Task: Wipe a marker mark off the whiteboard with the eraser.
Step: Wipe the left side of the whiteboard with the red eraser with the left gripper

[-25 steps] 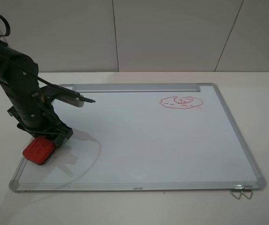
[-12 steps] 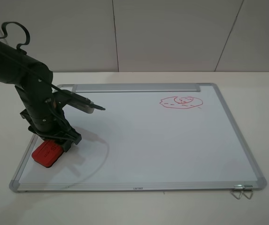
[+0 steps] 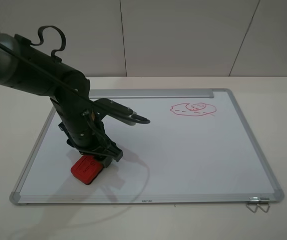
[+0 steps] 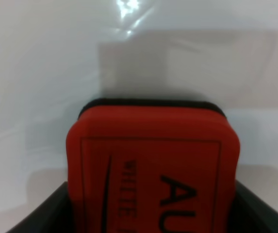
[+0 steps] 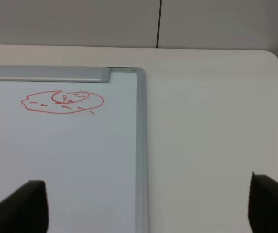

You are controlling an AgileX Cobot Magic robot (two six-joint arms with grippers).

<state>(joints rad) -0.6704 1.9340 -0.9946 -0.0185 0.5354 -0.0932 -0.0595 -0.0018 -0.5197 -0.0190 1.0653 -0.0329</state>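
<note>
The whiteboard (image 3: 183, 150) lies flat on the table. My left gripper (image 3: 92, 161) is shut on the red eraser (image 3: 86, 169), which presses on the board's near-left part. In the left wrist view the eraser (image 4: 153, 165) fills the lower half, with dark fingers (image 4: 41, 216) on both sides of it. No round-headed figure doodle shows in any view. Only the flat oval red scribble with dashes (image 3: 193, 109) is visible, at the far right of the board. My right gripper (image 5: 151, 208) is open, hovering by the board's right frame (image 5: 141, 145); the exterior view does not show it.
A silver tray strip (image 3: 143, 93) runs along the board's far edge. A wire binder clip (image 3: 257, 204) hangs off the near right corner. The left arm's black body (image 3: 58, 85) and its cable loom over the board's left half. White table (image 5: 216, 121) surrounds the board.
The left arm has slid the eraser rightward along the board's near side, from the left frame toward the middle. The oval scribble is unchanged.
</note>
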